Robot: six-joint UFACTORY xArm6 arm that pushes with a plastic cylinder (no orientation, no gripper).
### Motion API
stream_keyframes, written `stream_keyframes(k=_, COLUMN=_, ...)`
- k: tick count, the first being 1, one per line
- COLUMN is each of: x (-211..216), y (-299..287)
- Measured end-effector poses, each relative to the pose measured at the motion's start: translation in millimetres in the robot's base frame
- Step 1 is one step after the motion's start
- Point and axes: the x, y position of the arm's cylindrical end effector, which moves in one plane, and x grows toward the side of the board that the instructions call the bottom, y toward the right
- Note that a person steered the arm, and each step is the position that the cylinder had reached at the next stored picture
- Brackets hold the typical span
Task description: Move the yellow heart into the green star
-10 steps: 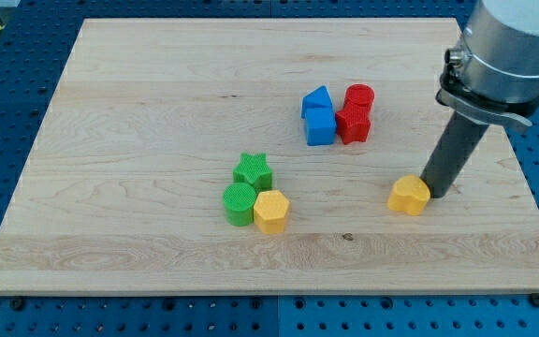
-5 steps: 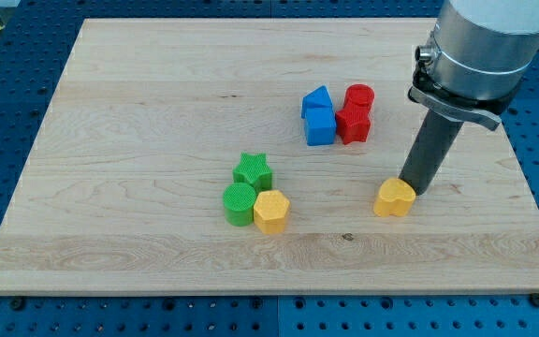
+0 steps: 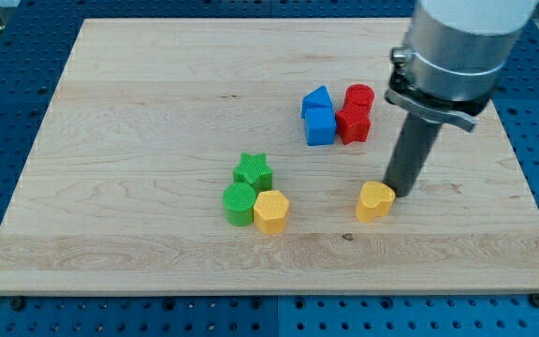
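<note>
Wooden board on a blue pegboard table. Green cylinder and yellow hexagon block touch side by side, lower middle. Upper middle cluster: two blue blocks stacked front to back, red cylinder behind red star-like block, pairs touching.

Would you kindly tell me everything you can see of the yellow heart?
The yellow heart is a small, chunky block of matte yellow, plastic by its look, with a flat top and straight sides. It lies flat on the wooden board, right of the view's centre. My tip is against its right side, towards the view's top. No other block touches it: the green star lies well off to the view's left, and the red and blue blocks sit apart, towards the view's top.
</note>
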Motion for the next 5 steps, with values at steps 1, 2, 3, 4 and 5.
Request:
stream_keyframes(k=1, x=21, y=10)
stream_keyframes(k=2, x=27, y=4)
stream_keyframes(k=3, x=27, y=4)
stream_keyframes(k=4, x=32, y=3)
stream_keyframes(k=5, x=34, y=0)
